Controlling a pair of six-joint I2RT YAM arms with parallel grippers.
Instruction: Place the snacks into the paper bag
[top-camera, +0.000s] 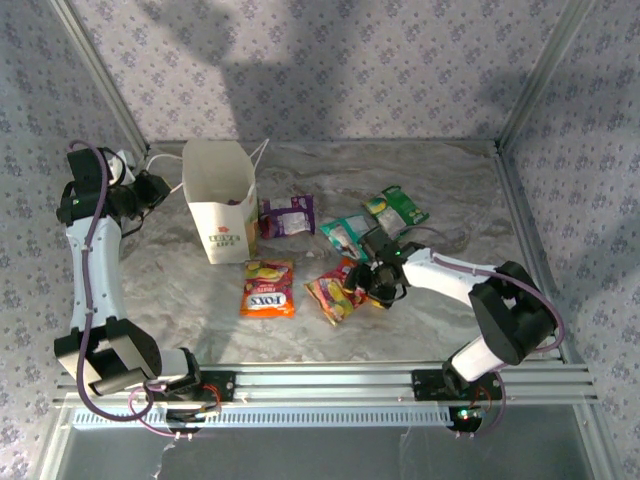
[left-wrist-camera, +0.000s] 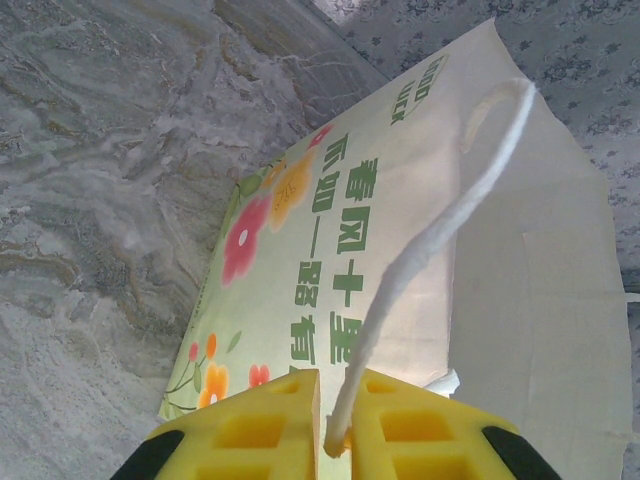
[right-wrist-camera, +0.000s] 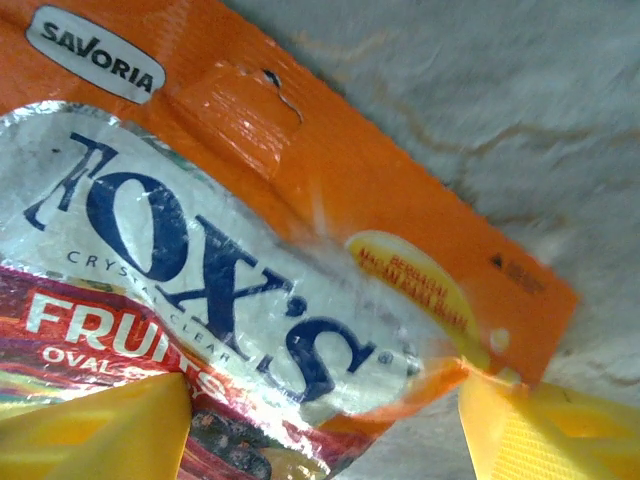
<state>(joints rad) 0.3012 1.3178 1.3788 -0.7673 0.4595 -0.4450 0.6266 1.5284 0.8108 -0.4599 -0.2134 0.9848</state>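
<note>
Orange FOX'S packet (right-wrist-camera: 300, 250), shiny, silver label; white bag (left-wrist-camera: 330, 230) w/ flower print.

You have a table (top-camera: 180, 300) draped in a grey marbled sheet. On it the paper bag (top-camera: 220, 215) stands upright at the back left. A purple packet (top-camera: 288, 215) lies just beside the bag, with a teal packet (top-camera: 345, 235) and a green packet (top-camera: 397, 208) farther right. Nearer you lie 2 orange ones, apart: the left FOX'S packet (top-camera: 268, 288) and the right FOX'S packet (top-camera: 330, 293).
</note>
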